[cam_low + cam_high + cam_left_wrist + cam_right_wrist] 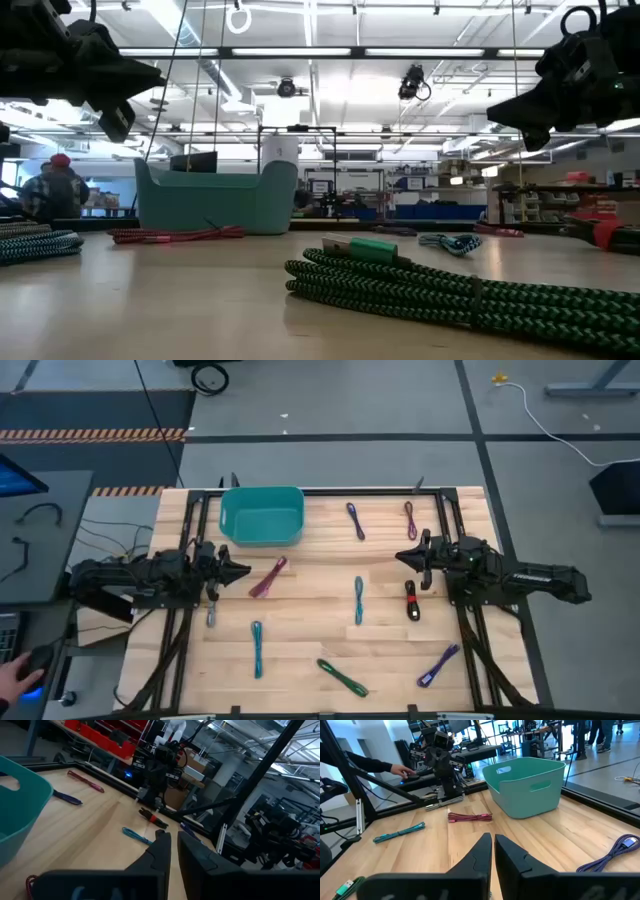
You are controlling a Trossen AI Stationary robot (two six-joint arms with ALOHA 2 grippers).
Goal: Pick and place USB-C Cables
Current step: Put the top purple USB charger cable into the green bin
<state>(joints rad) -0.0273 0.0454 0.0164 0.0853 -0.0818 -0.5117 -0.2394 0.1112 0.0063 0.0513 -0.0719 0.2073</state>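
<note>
Several short folded cables lie flat on the wooden table: purple (355, 520), magenta-purple (411, 520), magenta (268, 577), teal-blue (358, 600), red-black (411, 600), teal (257, 648), green (342, 677), purple (438, 665) and grey (211, 612). The teal bin (262, 515) stands near the far edge. My left gripper (243, 569) hovers shut just left of the magenta cable (470, 817). My right gripper (402, 557) hovers shut above the table, just beyond the red-black cable (154, 818). Both hang well above the tabletop in the low view.
A dark metal frame (190, 540) runs along the table's left, right and far sides. The green cable (440, 285) lies closest to the near edge. A person's hand (15, 675) rests off the table's left side, and a person (55, 185) sits beyond it.
</note>
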